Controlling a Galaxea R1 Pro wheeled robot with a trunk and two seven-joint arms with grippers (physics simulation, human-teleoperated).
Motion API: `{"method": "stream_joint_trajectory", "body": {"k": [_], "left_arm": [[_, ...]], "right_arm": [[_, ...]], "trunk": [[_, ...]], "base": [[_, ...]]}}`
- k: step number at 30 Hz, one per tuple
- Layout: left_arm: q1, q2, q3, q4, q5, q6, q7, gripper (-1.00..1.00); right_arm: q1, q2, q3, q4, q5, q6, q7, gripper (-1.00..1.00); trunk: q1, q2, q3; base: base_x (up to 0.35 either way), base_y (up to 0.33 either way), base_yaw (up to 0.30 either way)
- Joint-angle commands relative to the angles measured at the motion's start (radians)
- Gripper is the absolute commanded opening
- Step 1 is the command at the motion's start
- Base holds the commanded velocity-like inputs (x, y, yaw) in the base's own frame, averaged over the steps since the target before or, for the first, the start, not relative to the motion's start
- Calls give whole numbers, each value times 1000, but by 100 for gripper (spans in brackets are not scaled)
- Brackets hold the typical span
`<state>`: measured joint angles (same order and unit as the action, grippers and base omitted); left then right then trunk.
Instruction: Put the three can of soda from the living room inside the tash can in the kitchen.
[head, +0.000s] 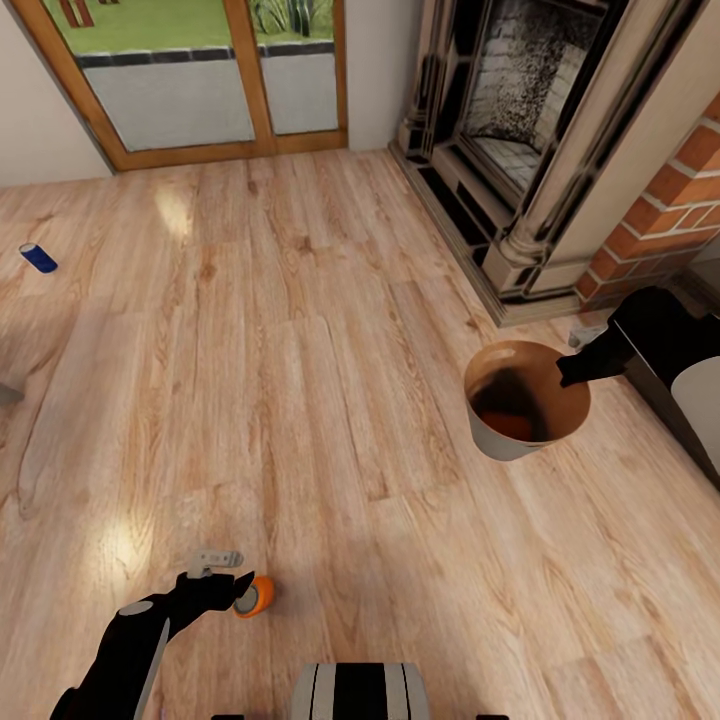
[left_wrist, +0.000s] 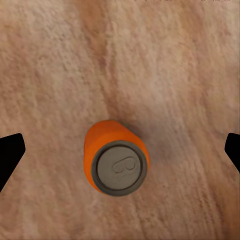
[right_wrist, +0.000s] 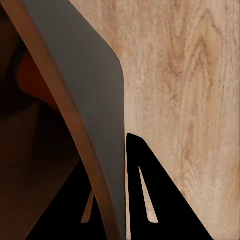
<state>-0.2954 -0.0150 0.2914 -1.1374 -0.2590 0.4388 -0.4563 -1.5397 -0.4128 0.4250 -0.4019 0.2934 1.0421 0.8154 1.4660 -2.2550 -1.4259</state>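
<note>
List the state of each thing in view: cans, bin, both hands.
orange can: upright on the floor, not gripped, between the open fingers
blue can: upright on the floor, far from both hands
trash can: held up off the floor by its rim, something orange inside
left hand: open, above the orange can
right hand: shut on the trash can rim
</note>
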Motion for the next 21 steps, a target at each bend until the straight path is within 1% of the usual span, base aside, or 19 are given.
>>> {"method": "stream_joint_trajectory", "body": {"k": [1,12,21], "left_arm": [[0,0,0,-1,1,0,0,100],[1,0,-1,-2,4,-1,-8,100],[1,0,-1,1,4,-1,-8,100]], "right_arm": [[0,0,-2,0,-13,5,4,-100],[0,0,4,0,-13,5,4,-100],[0,0,7,0,-13,5,4,-100]], "trunk": [[0,0,0],[0,0,-5],[34,-63,-34]], "base": [[0,0,0],[0,0,0],[0,0,0]]}}
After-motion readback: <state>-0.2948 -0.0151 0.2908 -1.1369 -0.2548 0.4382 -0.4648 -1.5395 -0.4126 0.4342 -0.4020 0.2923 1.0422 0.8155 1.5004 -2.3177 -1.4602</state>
